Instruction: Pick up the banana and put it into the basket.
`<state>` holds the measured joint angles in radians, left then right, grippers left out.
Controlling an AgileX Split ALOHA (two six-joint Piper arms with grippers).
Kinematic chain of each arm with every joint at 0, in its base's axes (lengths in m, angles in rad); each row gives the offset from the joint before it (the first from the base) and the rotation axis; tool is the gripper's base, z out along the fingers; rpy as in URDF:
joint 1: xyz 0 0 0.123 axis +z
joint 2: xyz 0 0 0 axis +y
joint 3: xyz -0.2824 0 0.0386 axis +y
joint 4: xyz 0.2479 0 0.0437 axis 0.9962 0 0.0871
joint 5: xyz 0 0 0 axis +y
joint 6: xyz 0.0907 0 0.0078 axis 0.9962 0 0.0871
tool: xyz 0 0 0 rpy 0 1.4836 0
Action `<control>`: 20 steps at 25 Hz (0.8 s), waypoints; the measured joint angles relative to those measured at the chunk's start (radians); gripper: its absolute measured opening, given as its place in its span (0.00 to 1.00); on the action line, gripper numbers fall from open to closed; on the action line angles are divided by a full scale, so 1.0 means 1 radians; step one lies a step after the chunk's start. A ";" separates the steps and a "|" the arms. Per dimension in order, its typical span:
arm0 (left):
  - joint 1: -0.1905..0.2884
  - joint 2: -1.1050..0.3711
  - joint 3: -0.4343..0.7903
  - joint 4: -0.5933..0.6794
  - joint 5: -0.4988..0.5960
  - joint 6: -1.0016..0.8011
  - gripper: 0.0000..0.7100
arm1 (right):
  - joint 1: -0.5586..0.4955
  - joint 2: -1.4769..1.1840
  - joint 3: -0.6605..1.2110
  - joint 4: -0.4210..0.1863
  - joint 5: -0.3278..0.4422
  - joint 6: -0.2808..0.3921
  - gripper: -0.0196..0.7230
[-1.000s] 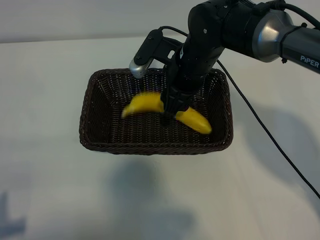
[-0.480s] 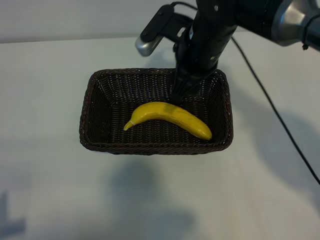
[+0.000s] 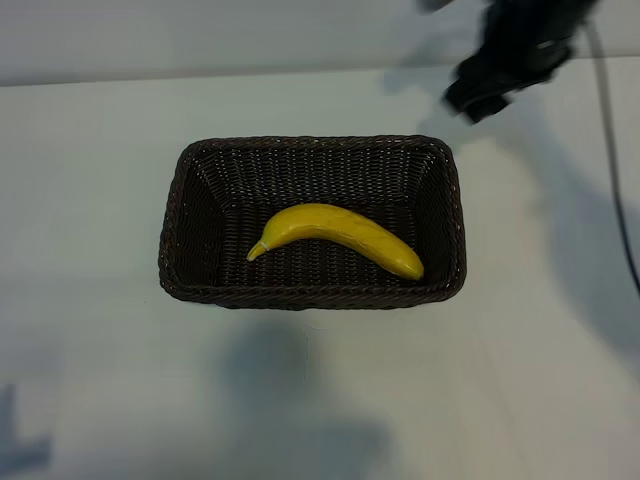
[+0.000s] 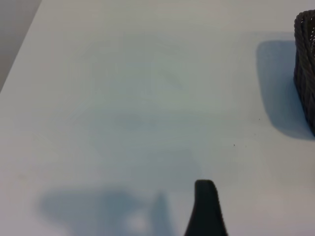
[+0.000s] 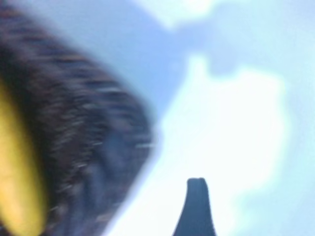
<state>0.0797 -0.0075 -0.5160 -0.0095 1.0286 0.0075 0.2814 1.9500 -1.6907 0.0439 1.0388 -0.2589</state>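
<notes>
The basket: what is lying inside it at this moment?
Inside the basket lies one banana, on the woven bottom, stem end toward the left side. Nothing else shows inside. The patch of bottom directly under the banana is covered.

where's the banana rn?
In the exterior view the banana lies flat on the floor of the basket, stem tip toward the left wall, other end near the front-right corner. Nothing touches it.
</notes>
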 joint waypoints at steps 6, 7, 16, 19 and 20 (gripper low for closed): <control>0.000 0.000 0.000 0.000 0.000 0.000 0.79 | -0.208 0.005 -0.001 0.016 0.016 0.200 0.82; 0.000 0.000 0.000 0.000 0.000 0.000 0.79 | -0.238 0.008 -0.001 0.016 0.018 0.228 0.82; 0.000 0.000 0.000 0.000 0.000 0.000 0.79 | -0.337 0.012 -0.001 0.008 0.142 0.248 0.82; 0.000 0.000 0.000 0.000 0.000 0.000 0.79 | -0.337 0.012 -0.001 0.013 0.170 0.208 0.82; 0.000 0.000 0.000 0.000 0.000 0.000 0.79 | -0.337 0.012 -0.001 0.019 0.171 0.186 0.82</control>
<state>0.0797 -0.0075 -0.5160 -0.0095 1.0286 0.0075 -0.0560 1.9616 -1.6916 0.0629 1.2103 -0.0732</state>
